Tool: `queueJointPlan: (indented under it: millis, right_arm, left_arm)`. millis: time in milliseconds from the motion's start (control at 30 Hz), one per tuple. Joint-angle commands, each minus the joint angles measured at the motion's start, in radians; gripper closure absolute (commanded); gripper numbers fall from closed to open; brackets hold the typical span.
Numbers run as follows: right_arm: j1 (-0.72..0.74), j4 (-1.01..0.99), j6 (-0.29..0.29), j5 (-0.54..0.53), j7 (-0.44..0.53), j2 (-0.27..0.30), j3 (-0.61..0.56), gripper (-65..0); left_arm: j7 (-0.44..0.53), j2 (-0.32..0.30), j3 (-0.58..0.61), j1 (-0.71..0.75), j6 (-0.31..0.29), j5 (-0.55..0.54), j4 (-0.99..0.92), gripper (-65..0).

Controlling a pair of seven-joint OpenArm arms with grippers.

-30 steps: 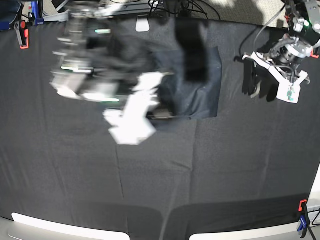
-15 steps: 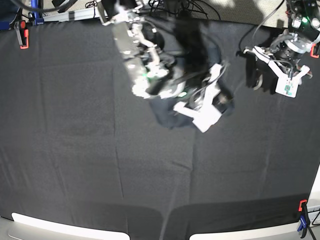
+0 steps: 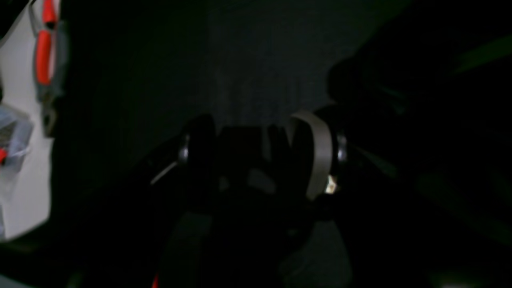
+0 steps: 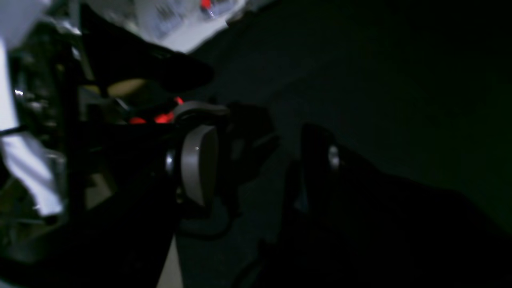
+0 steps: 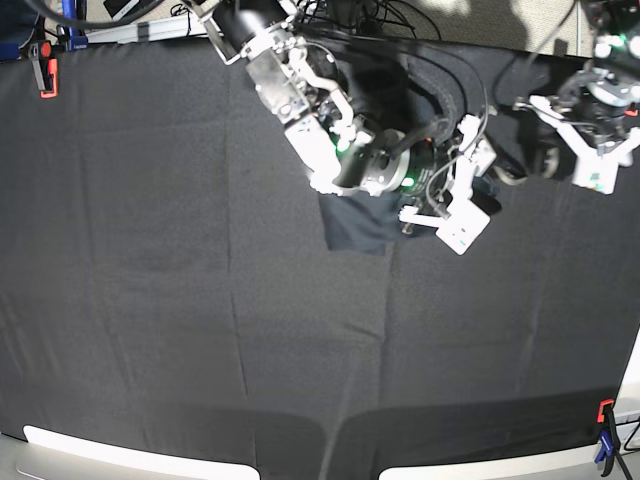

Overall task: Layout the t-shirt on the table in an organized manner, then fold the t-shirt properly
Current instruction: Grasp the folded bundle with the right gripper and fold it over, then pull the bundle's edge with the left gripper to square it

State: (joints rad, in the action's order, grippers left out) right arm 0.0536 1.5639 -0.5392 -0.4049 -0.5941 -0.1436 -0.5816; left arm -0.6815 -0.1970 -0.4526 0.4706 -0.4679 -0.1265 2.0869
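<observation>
On the table [image 5: 150, 300], one t-shirt [image 5: 355, 225]; two grippers, jaws apart, empty.

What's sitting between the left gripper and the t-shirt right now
The right arm does. It reaches across the table over the t-shirt, with the right gripper open at the shirt's near edge, toward the left gripper. No loose object lies between.

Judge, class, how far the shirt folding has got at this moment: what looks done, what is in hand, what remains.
Done: the t-shirt lies as a small, compact bundle on the table, so folds seem made. In hand: the right gripper hangs over its right edge with jaws apart in the wrist view, apparently holding nothing. The left gripper is moving at the side. Left: any tidying; neatness cannot be judged under the arm.
</observation>
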Motion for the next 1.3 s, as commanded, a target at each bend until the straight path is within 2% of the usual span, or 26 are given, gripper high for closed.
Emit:
queueJointPlan:
  millis: [0,33,67,167,300,333,433,500,600,800,900,1033,1133,1267]
  right_arm:
    - [0.019,0.016,-0.077,-0.059,0.033,-0.013,-0.002,-32.8]
    - [0.019,0.017,-0.131,-0.1,0.033,-0.013,-0.002,-32.8]
    - [0.018,0.021,-0.159,-0.14,0.031,-0.013,-0.002,-32.7]
    - [0.018,0.067,-0.159,-0.172,-0.026,-0.013,0.011,-32.7]
    - [0.018,0.221,-0.159,-0.169,-0.125,-0.013,0.105,-32.7]
    - [0.018,0.273,-0.157,-0.152,-0.156,-0.013,0.143,-32.7]
    - [0.018,0.413,-0.141,-0.033,-0.267,-0.013,0.27,-32.7]
    - [0.015,0.451,-0.133,0.012,-0.293,-0.013,0.362,-32.7]
    - [0.004,0.451,-0.12,0.009,-0.297,0.047,0.498,-32.7]
    - [-0.047,0.451,-0.108,0.005,-0.312,0.195,0.749,-32.7]
    - [-0.085,0.451,-0.108,-0.043,-0.313,0.248,0.855,-32.7]
    - [-0.127,0.451,-0.108,-0.108,-0.32,0.283,0.96,-32.7]
    - [-0.144,0.451,-0.108,-0.142,-0.341,0.282,1.007,-32.7]
    - [-0.146,0.451,-0.108,-0.18,-0.397,0.282,1.016,-32.7]
  left_arm:
    - [0.024,-0.009,-0.021,-0.003,0.009,-0.005,0.018,-29.6]
    - [0.027,-0.009,-0.036,-0.003,0.008,-0.005,0.018,-29.6]
    - [0.031,-0.009,-0.051,-0.003,0.009,-0.005,0.018,-29.6]
    - [0.039,-0.009,-0.096,-0.003,0.009,-0.039,0.018,-29.6]
    - [0.085,-0.009,-0.144,-0.003,-0.002,-0.188,0.018,-29.6]
    - [0.092,-0.01,-0.144,-0.003,-0.025,-0.229,0.018,-29.6]
    - [0.079,-0.009,-0.13,-0.003,-0.156,-0.365,0.019,-29.6]
    - [0.076,-0.009,-0.101,-0.003,-0.214,-0.415,0.022,-29.6]
    - [0.076,-0.009,-0.022,-0.011,-0.226,-0.409,0.034,-29.6]
    - [0.076,-0.009,0.165,-0.052,-0.225,-0.3,0.076,-29.6]
    - [0.075,-0.009,0.232,-0.077,-0.225,-0.293,0.099,-29.6]
    - [0.064,-0.009,0.315,-0.104,-0.225,-0.28,0.108,-29.6]
    - [0.037,-0.009,0.388,-0.134,-0.222,-0.171,0.093,-29.6]
    - [-0.011,-0.009,0.452,-0.176,-0.14,-0.108,0.028,-29.6]
